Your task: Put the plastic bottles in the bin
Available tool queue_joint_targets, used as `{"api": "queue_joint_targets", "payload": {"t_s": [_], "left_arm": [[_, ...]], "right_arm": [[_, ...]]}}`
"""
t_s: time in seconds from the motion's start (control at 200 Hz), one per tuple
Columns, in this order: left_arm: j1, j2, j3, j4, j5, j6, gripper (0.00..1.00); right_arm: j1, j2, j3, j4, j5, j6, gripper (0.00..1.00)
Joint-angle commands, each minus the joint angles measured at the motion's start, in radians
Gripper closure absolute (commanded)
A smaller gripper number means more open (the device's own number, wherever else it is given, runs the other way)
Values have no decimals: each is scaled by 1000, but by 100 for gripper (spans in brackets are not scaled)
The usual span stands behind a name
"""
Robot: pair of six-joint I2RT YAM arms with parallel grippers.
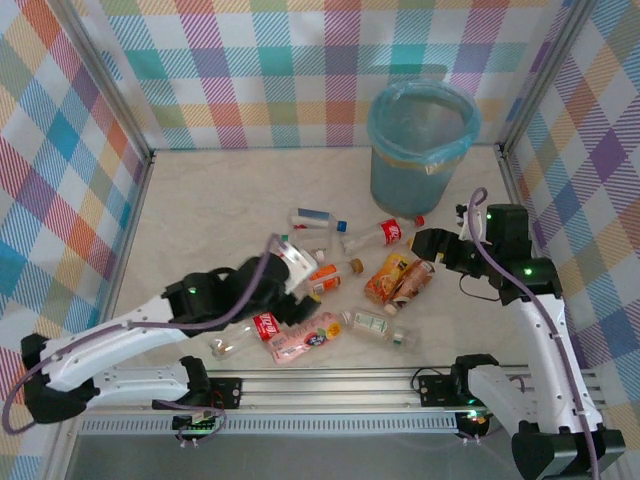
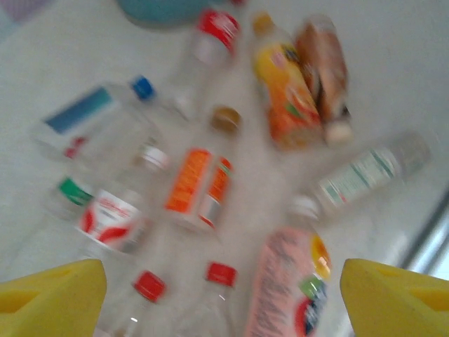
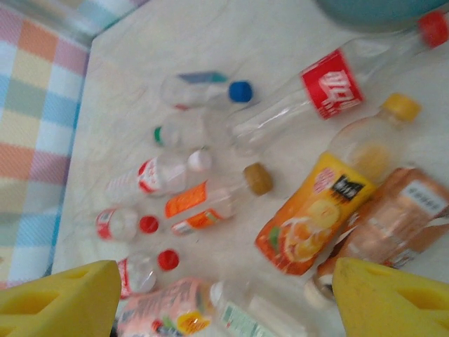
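Note:
Several plastic bottles lie in a loose heap mid-table: a red-labelled cola bottle (image 1: pixel 380 235), an orange juice bottle (image 1: pixel 388 275), a brown one (image 1: pixel 413 283), a pink-labelled one (image 1: pixel 305 338) and a blue-capped one (image 1: pixel 315 218). The bin (image 1: pixel 423 150) stands behind them with its blue bag over the rim. My left gripper (image 1: pixel 297 272) hovers over the heap's left side; in its blurred wrist view the left gripper (image 2: pixel 224 302) is open above the pink bottle (image 2: pixel 284 281) and two red caps. The right gripper (image 1: pixel 422 244) hangs by the brown bottle; the right gripper (image 3: pixel 224 302) is open and empty.
Checked cloth walls on metal posts (image 1: pixel 110 90) close in the table on three sides. A metal rail (image 1: pixel 340 385) runs along the near edge between the arm bases. Bare tabletop (image 1: pixel 220 200) lies left of the bin and behind the heap.

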Motion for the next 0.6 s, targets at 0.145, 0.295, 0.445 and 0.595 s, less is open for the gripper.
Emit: {"api": "queue_joint_targets", "payload": {"t_s": [0.145,0.295,0.445,0.595], "left_arm": [[-110,116,-100,-74,38,-197,14],[-111,135,-141,-87,60,-235,14],[-111,209,-148,-113,74,-266,12],[-108,296,-151,-121,80,-286,11]], "right_arm": [[111,19,38,-83,-20,1,21],[144,28,15,-62,-20,17,21],[171,37,8,-43,-15,36,21],[191,52,19,-39,-12,40,20]]}}
